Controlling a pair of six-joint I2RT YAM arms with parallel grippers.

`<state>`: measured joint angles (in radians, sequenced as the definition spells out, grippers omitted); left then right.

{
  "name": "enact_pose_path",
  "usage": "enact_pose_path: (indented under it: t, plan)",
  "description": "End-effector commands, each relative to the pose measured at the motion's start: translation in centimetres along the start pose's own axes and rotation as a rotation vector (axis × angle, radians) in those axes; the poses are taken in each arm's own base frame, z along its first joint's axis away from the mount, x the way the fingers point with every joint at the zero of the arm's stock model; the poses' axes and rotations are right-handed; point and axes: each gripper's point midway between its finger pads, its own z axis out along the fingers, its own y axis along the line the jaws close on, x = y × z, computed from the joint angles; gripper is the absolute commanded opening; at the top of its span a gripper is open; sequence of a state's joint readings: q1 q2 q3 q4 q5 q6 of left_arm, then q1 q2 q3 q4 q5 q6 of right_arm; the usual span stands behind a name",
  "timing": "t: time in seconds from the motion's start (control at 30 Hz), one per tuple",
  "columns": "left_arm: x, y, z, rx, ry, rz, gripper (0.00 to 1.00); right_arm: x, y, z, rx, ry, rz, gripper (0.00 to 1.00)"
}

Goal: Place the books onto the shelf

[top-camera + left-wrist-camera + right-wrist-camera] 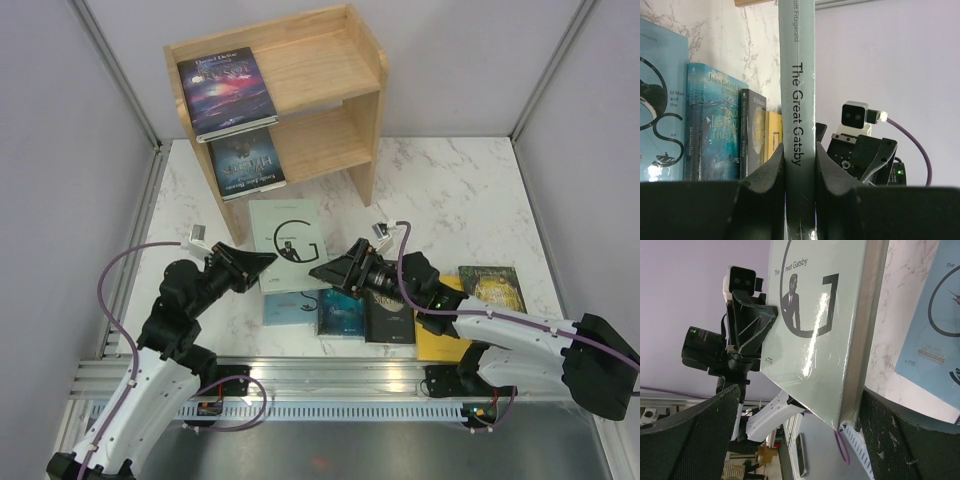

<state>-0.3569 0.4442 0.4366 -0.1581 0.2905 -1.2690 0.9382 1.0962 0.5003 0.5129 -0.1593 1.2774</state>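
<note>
The left hand (262, 262) is gripping the white Great Gatsby paperback (290, 243) across its covers near the spine. It is holding the book off the table (450, 190), above the pale blue book (285, 308). The right hand (325, 272) is standing wide open, its fingers (690, 440) either side of the paperback and touching neither cover, as far as its wrist view shows. This is looking like a handover. The right hand is probably needing to close squarely on both covers, well in from the corner, before the left lets go, or the thin book may be twisting or slipping free. Two books (228, 92) are already lying on the shelf (365, 110), one on each tier, leaving room to their right. The other books (388, 318) are lying on the table near the arms.
</note>
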Motion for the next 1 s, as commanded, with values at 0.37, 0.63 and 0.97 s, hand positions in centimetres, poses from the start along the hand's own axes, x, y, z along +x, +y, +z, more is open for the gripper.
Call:
enact_pose_path:
  t: [0.37,0.63,0.97]
  plan:
    - [-0.9,-4.7,-1.3,0.234,-0.058,-0.048,0.02,-4.1,10.3,-1.4,-0.387,-0.175,0.084,0.72]
    - [-0.6,-4.4,-1.1,0.225,-0.039,-0.04,0.02,-3.2,11.3,-0.3,-0.442,-0.147,0.123,0.5]
    - [-0.4,-3.8,-2.0,0.188,-0.045,-0.023,0.06,-3.4,12.0,-0.6,-0.429,-0.17,0.106,0.0]
